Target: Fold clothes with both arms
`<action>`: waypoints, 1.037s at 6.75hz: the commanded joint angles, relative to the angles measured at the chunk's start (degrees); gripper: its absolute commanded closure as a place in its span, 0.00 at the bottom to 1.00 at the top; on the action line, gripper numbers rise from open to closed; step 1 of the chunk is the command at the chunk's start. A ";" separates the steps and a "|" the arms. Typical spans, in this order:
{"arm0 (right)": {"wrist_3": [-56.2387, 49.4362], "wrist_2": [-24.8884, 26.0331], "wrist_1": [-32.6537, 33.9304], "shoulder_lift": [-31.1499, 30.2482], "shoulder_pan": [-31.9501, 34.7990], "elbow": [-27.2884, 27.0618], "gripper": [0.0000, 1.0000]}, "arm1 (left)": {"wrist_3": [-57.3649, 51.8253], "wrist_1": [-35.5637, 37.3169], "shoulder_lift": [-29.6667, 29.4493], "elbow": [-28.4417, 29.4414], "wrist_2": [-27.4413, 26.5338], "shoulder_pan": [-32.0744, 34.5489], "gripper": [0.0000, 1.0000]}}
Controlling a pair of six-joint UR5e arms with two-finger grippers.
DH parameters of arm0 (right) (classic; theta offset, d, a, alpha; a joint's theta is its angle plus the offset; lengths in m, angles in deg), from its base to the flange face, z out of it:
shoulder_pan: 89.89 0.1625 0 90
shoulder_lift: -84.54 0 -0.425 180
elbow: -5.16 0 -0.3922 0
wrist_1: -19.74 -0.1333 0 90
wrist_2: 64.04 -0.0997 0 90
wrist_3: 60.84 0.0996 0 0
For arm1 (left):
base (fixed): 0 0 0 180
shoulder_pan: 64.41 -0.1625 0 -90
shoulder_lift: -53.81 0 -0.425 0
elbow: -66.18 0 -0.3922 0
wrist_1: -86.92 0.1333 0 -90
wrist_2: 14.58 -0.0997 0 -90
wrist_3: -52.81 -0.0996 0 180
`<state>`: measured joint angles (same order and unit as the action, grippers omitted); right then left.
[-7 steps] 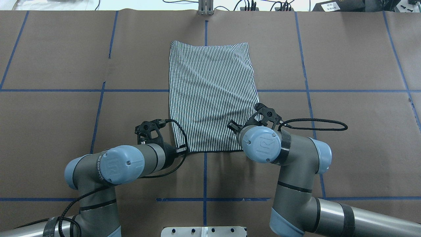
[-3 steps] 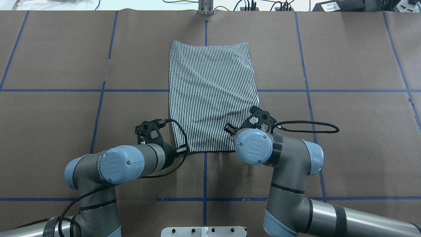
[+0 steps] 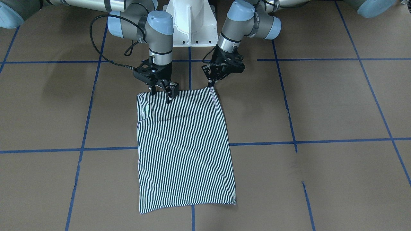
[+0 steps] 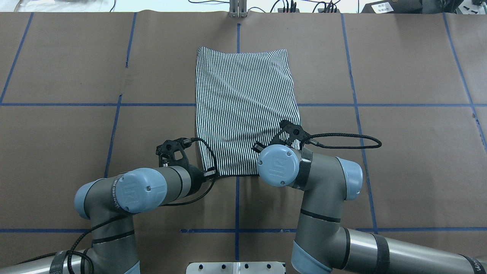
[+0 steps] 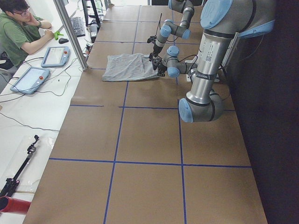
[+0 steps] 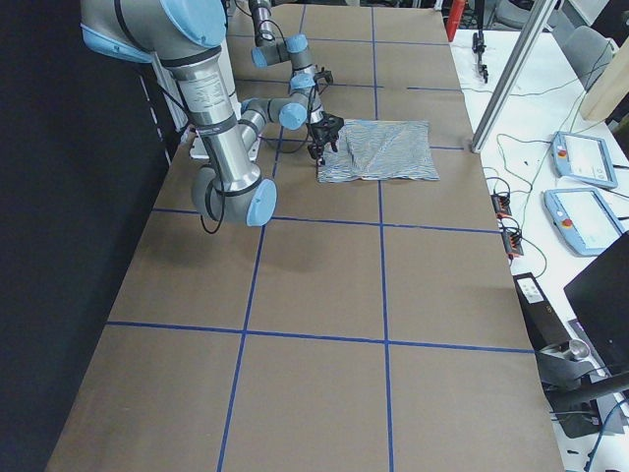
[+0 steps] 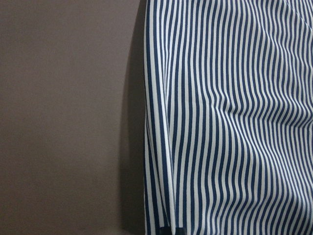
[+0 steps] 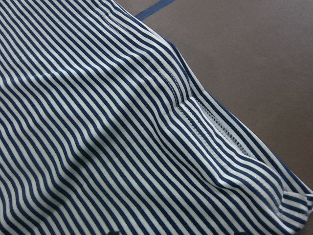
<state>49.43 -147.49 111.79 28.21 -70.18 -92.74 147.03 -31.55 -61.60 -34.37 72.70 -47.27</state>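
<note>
The navy-and-white striped shirt (image 3: 184, 144) lies flat on the brown table as a folded rectangle (image 4: 243, 106). My left gripper (image 3: 210, 85) points down at its near left corner, fingers together on the cloth edge. The left wrist view shows that edge (image 7: 156, 147) with a dark fingertip at the bottom. My right gripper (image 3: 161, 95) stands open over the near hem, close to the near right corner, its fingertips at the cloth. The right wrist view shows rumpled cloth and the table beyond its edge. From overhead, both wrists partly hide their grippers.
The white pedestal base (image 3: 192, 22) stands just behind the arms. Blue tape lines (image 4: 237, 104) cross the brown table cover. A metal post (image 4: 237, 9) stands at the far edge. A seated person (image 5: 21, 28) and control tablets (image 5: 56, 56) are beyond that edge.
My right arm has slid left along the shirt's near hem, over the cloth. The left arm and the shirt have stayed still.
</note>
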 commanded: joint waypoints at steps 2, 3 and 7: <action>-2.52 -1.36 1.99 0.25 0.60 0.68 0.17 | 0.00 0.00 0.09 0.00 0.08 0.00 1.00; -2.52 -1.45 1.99 0.34 0.60 1.13 0.17 | 0.00 0.00 0.09 0.00 0.08 0.00 1.00; -2.17 -1.36 1.46 0.51 0.60 1.66 0.20 | 0.00 -0.09 0.00 0.00 0.08 0.00 1.00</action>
<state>47.13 -148.88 113.33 28.69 -69.59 -91.18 147.03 -31.63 -61.58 -34.36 72.78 -47.27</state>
